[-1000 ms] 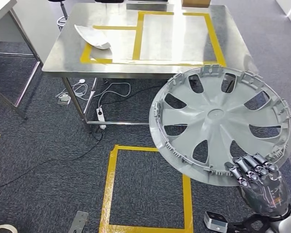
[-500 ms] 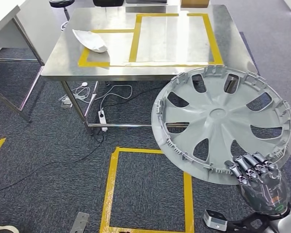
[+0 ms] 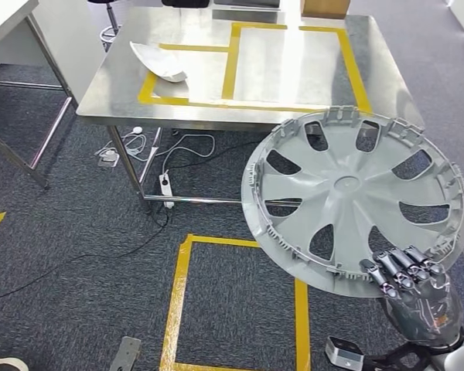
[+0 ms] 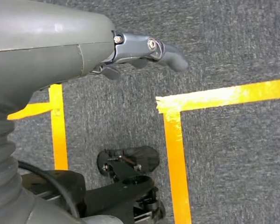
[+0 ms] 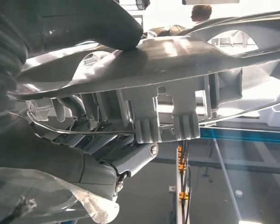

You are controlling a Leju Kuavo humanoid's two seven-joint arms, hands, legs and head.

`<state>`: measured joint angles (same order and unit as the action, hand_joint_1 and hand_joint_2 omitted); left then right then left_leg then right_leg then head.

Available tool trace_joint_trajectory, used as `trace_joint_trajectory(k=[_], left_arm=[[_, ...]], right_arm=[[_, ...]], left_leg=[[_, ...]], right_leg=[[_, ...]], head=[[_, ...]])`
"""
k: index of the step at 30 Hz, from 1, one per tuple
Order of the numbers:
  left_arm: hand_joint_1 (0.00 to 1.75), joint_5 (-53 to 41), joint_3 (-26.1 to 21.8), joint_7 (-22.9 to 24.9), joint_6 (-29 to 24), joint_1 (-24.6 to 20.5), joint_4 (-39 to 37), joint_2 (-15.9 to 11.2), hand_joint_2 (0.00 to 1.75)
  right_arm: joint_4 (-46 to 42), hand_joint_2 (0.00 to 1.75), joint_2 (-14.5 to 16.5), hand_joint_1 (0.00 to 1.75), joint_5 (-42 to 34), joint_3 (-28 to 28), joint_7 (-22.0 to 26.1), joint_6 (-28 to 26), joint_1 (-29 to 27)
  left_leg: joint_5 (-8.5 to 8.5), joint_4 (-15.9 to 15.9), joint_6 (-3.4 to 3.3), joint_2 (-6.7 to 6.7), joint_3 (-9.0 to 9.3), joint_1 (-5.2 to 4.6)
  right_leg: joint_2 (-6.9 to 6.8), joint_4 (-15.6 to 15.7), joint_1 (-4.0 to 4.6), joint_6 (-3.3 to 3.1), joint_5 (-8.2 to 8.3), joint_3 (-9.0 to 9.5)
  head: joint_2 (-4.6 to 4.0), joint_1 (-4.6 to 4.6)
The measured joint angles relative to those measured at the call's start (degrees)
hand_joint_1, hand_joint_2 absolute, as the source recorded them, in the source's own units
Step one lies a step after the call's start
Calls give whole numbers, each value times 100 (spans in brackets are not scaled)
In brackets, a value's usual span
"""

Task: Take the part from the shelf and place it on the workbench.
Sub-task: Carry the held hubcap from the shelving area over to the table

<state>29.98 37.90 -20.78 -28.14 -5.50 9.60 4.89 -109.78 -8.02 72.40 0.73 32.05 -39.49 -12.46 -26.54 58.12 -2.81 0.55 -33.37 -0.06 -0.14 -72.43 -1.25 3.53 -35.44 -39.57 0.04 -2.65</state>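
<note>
The part is a large grey wheel cover [image 3: 346, 193] with several curved spokes. It is held nearly flat in the air, inner side up, in front of the steel workbench [image 3: 113, 85]. My right hand [image 3: 414, 290] grips its near rim, dark fingers [image 3: 402, 270] curled over the edge. Up close, the cover's rim and clips [image 5: 163, 112] sit pinched between thumb [image 5: 96, 23] and fingers [image 5: 131, 158]. My left hand [image 4: 96, 46] hangs over the carpet holding nothing, fingers [image 4: 159, 49] straight.
The workbench top carries yellow tape [image 3: 233, 54] rectangles, with a white curved part [image 3: 158, 62] lying in the left one. A power strip and cables [image 3: 165, 182] lie under the bench. A yellow taped square [image 3: 180, 301] marks the carpet. Another table [image 3: 8, 46] stands at left.
The whole view has shifted: the workbench now sits slightly further right and lower in the picture. The wheel cover stays in my right hand in the same pose.
</note>
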Motion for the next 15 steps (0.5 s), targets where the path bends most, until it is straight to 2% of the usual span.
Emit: trace_joint_trajectory(k=[1,2,4,5,6,7,9,11,13,15], left_arm=[[0,1,0,0,1,4,0,0,175],[0,1,0,0,1,7,0,-1,175],[0,0,0,-1,1,8,0,2,175],[0,-1,0,-1,1,5,0,4,175],[0,-1,0,-1,1,3,0,7,175],[0,-1,0,-1,1,2,0,8,175],[0,-1,0,-1,0,4,0,8,175],[0,-1,0,-1,-2,1,0,2,175],[0,-1,0,-2,-4,-4,0,-4,175],[0,-1,0,-3,-4,4,0,-7,175]], right_arm=[[3,175,0,175,-8,1,2,1,-10],[7,175,0,175,-11,2,2,1,-21],[10,175,0,175,-16,3,2,1,-37],[10,175,0,175,-18,4,3,0,-38],[10,175,0,175,-21,4,5,-1,-37],[10,175,0,175,-23,4,7,-1,-38],[10,175,0,175,-25,7,9,-1,-48],[10,175,0,175,-24,12,8,-1,-56],[10,175,1,175,-24,16,9,-1,-56],[10,175,3,175,-25,18,10,-1,-57]], left_leg=[[-11,2,-8,3,8,-9],[-22,5,-10,9,22,-16],[-57,12,4,25,63,-21],[-80,29,24,33,72,-34],[-95,38,49,38,73,-43],[-103,43,75,41,70,-50],[-114,40,131,43,68,-51],[-220,179,198,30,26,-44],[-509,737,263,14,-221,-19],[-785,1465,306,7,-593,12]], right_leg=[[0,-145,1,2,28,-116],[1,-52,1,-4,174,-113],[2,674,4,-35,615,186],[6,1055,11,-57,756,372],[10,1306,20,-77,825,505],[15,1415,31,-98,821,569],[18,1440,34,-152,812,598],[9,1474,9,-220,811,638],[-7,1492,-7,-271,796,680],[-13,1490,-4,-295,772,701]], head=[[0,1],[0,0],[0,2],[0,2],[0,-3],[0,-7],[0,-16],[0,-29],[0,-53],[0,-63]])
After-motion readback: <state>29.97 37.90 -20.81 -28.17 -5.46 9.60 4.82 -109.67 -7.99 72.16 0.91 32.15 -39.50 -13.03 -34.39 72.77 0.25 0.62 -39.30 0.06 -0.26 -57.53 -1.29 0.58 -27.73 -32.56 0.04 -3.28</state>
